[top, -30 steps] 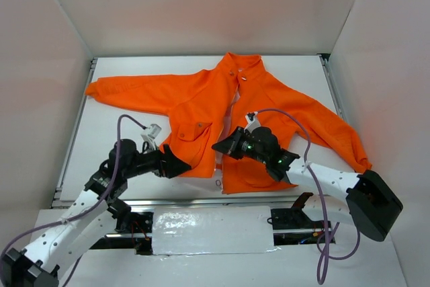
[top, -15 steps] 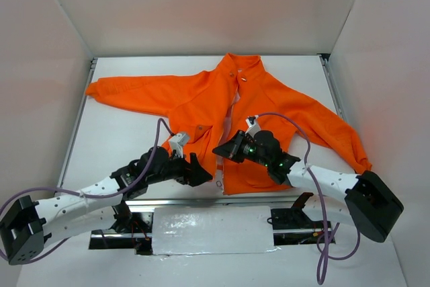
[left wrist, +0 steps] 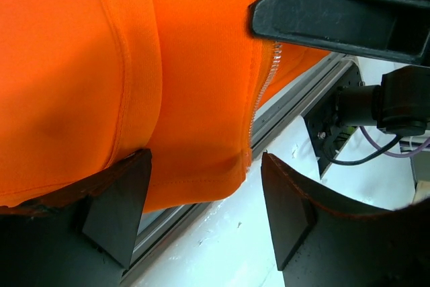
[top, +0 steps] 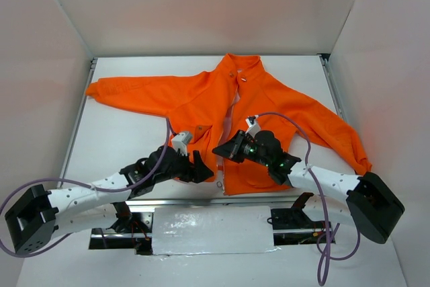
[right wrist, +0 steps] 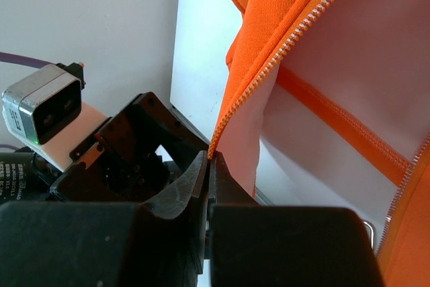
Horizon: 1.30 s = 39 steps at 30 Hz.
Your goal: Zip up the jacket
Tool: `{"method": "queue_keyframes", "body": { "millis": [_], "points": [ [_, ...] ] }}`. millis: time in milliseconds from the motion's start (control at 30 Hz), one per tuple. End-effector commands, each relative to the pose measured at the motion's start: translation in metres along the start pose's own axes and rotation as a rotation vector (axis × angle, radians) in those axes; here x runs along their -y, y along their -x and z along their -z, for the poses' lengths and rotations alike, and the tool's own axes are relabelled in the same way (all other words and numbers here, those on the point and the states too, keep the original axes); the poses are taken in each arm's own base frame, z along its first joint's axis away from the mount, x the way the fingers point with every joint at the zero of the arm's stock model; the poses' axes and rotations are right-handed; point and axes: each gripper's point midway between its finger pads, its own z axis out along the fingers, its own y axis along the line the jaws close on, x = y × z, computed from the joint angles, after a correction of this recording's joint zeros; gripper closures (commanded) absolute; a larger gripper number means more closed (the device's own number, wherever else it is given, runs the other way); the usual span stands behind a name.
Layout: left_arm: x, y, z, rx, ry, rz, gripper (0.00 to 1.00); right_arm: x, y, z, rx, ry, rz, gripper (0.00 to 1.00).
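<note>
The bright orange jacket (top: 269, 99) lies spread on the white table, collar at the back, front open along its pale zipper (left wrist: 263, 92). My left gripper (top: 207, 167) is at the bottom hem of one front panel. In the left wrist view its jaws stand open around the hem corner (left wrist: 222, 173), with the left finger (left wrist: 114, 213) against the fabric and the right finger (left wrist: 289, 206) apart from it. My right gripper (top: 220, 148) is shut on the zipper edge (right wrist: 269, 72) of the same panel, held lifted just beside the left gripper.
A metal rail (top: 201, 201) runs along the table's near edge, right under the hem. A white plate (top: 211, 230) lies between the arm bases. White walls enclose the table on three sides. Purple cables (top: 295, 126) loop over both arms.
The left arm has moved a little to the right, closer to the right gripper, and its jaws have narrowed somewhat. The right arm has held still.
</note>
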Motion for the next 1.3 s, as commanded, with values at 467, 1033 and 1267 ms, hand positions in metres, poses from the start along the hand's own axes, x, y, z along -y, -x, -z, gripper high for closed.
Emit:
{"method": "queue_keyframes", "body": {
  "millis": [467, 1033, 1267],
  "points": [
    [0.034, 0.007, -0.016, 0.017, -0.167, 0.042, 0.31, 0.003, 0.000, -0.004, 0.018, 0.014, -0.066, 1.00],
    [0.003, 0.012, 0.019, 0.094, -0.011, 0.056, 0.04, 0.074, -0.035, -0.001, -0.045, -0.137, -0.059, 0.91],
    [-0.002, 0.026, 0.053, 0.167, 0.034, 0.061, 0.02, 0.108, -0.065, 0.002, -0.128, -0.158, -0.085, 0.65]
  ]
}}
